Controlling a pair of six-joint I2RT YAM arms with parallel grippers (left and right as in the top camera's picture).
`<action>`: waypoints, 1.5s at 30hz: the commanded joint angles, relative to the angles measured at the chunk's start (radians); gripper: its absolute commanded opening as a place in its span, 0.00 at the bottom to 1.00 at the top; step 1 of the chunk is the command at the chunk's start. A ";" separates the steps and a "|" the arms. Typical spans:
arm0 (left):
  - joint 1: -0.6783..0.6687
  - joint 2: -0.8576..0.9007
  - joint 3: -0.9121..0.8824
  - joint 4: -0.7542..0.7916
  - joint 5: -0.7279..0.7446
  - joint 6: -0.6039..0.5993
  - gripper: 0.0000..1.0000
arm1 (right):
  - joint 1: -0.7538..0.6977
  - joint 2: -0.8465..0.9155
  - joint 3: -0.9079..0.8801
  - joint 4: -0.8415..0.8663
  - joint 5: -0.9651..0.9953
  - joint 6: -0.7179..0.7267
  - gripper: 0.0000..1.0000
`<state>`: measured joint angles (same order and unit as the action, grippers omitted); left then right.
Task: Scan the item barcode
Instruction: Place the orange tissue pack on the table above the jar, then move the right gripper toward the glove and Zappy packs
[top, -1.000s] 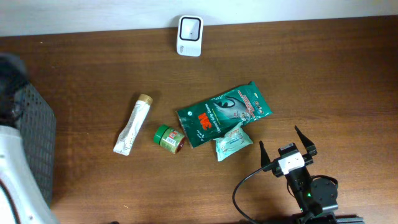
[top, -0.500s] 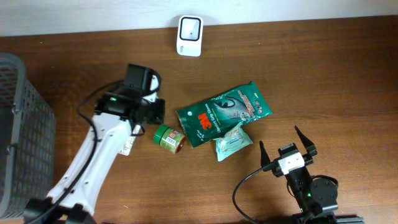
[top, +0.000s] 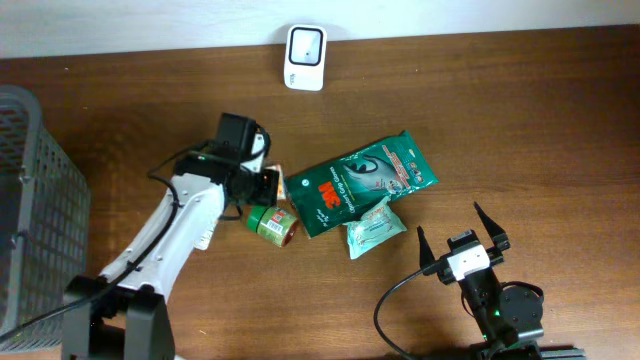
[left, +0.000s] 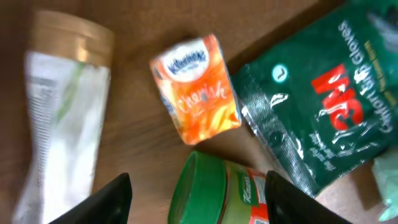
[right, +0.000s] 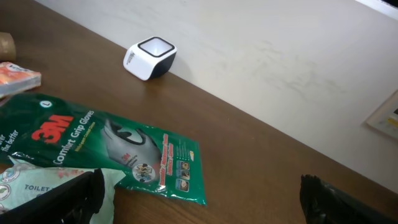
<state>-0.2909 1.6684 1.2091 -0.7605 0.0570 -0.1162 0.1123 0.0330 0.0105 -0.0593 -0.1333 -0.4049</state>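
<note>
Left gripper (left: 198, 186) is hanging with its black fingers spread wide and is gripping nothing. The right gripper (top: 463, 243) is likewise standing released, near the table's front edge.

The table (top: 520, 130) is showing dark brown wood grain and is running back to a pale, flat wall (right: 249, 37). A grey mesh basket (top: 35, 200) is sitting at the left edge.

The glove pack (top: 360, 182), flat, glossy green and crinkled, is lying mid-table and reading "3M Comfort Grip Gloves". A soft white tube (left: 59, 124) with a tan cap is lying to its left. A pale teal wipes pack (top: 373, 228), reading "TOILET", is lying over the glove pack's lower edge. A round green can (top: 272, 222) with a red label is lying on its side below the left fingers.

The scanner (top: 305, 44), white, rounded and dark-windowed, is resting against the wall.

The carton (left: 196, 87), small, boxy and orange with blurred white lettering, is lying flat just beyond the left fingertips, between the tube's cap and the glove pack.
</note>
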 joint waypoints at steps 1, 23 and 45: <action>0.054 -0.030 0.166 -0.086 0.017 0.012 0.70 | 0.005 -0.005 -0.005 -0.005 -0.012 -0.006 0.98; 0.484 -0.042 0.570 -0.453 0.340 0.335 0.99 | 0.005 -0.005 0.002 -0.005 -0.017 0.209 0.98; 0.484 -0.042 0.570 -0.454 0.340 0.335 0.99 | 0.005 0.778 0.927 -0.624 -0.295 0.343 0.98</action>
<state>0.1875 1.6436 1.7630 -1.2148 0.3840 0.1993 0.1123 0.6746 0.7933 -0.6006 -0.3267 -0.0746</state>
